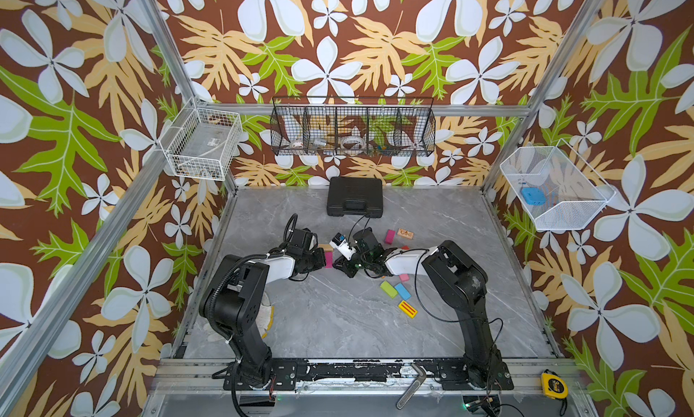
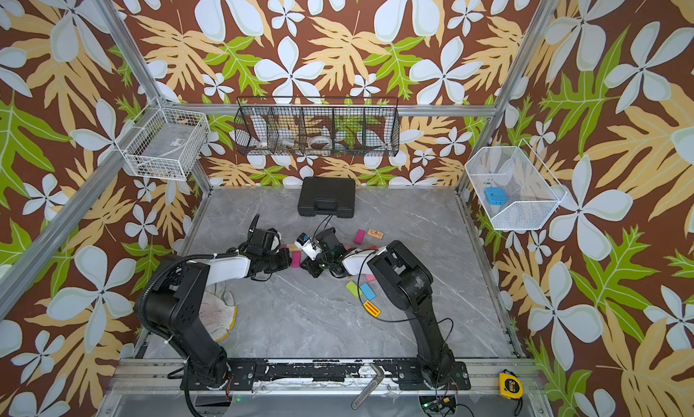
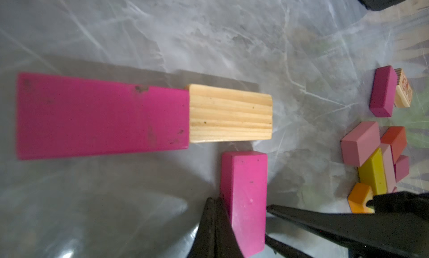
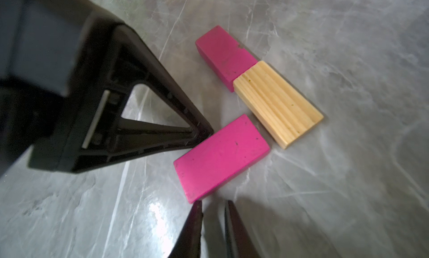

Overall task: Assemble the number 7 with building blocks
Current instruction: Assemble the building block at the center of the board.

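Two building blocks lie end to end, a magenta block (image 4: pixel 224 57) and a plain wood block (image 4: pixel 277 103). A second magenta block (image 4: pixel 221 155) lies beside the wood one's end, a small gap apart. My left gripper (image 3: pixel 214 200) is shut and empty, with its tips against that block's long side. My right gripper (image 4: pixel 213 204) is partly shut with nothing in it, one fingertip at the block's near corner. In both top views the grippers (image 1: pixel 322 259) (image 1: pixel 336 264) meet around this magenta block (image 2: pixel 296 259) at mid table.
Loose blocks lie to the right: dark magenta (image 1: pixel 389 236), printed wood (image 1: pixel 405 233), green (image 1: pixel 388 289), blue (image 1: pixel 402 291), yellow red-striped (image 1: pixel 407 309). A black case (image 1: pixel 355 196) stands at the back. A glove (image 2: pixel 218 313) lies under the left arm.
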Controlling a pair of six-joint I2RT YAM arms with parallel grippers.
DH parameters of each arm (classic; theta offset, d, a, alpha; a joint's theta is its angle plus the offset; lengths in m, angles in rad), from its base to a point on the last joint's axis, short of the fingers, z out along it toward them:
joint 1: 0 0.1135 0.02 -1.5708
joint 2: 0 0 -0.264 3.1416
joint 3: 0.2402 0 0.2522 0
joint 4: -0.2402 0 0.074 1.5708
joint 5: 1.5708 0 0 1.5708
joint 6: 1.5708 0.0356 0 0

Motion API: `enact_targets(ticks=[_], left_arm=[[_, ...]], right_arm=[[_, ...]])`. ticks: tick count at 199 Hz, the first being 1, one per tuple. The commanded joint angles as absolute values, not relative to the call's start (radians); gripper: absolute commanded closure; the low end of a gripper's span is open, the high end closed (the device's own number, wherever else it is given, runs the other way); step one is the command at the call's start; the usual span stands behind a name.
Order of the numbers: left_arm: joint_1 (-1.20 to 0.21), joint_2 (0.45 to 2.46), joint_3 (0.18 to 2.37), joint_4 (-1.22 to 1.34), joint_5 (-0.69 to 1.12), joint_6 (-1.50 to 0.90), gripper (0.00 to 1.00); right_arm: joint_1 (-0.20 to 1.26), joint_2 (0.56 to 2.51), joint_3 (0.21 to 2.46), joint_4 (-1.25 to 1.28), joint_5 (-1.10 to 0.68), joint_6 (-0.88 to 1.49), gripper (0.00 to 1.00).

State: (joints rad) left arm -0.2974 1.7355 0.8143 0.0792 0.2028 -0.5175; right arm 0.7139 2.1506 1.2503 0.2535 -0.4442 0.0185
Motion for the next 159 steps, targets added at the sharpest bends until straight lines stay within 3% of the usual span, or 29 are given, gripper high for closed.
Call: enact_targets(ticks=[1,101,159], left_arm=[[-0.299,1.746,0.821,0.081,0.19,-0.507,1.0],[-0.296,1.693,0.807,0.049,0.132,-0.504,1.0],[-0.298,1.637,0.778,0.03,0.125,-0.505,1.0]], right_arm=[[0.714,2.157,1.253,0.227,-0.442,0.021,0.81],[0.713,2.148,1.251,0.202,-0.404,0.0,0.8],[0.739,2.102,1.186,0.214,-0.41,-0.061,0.68]])
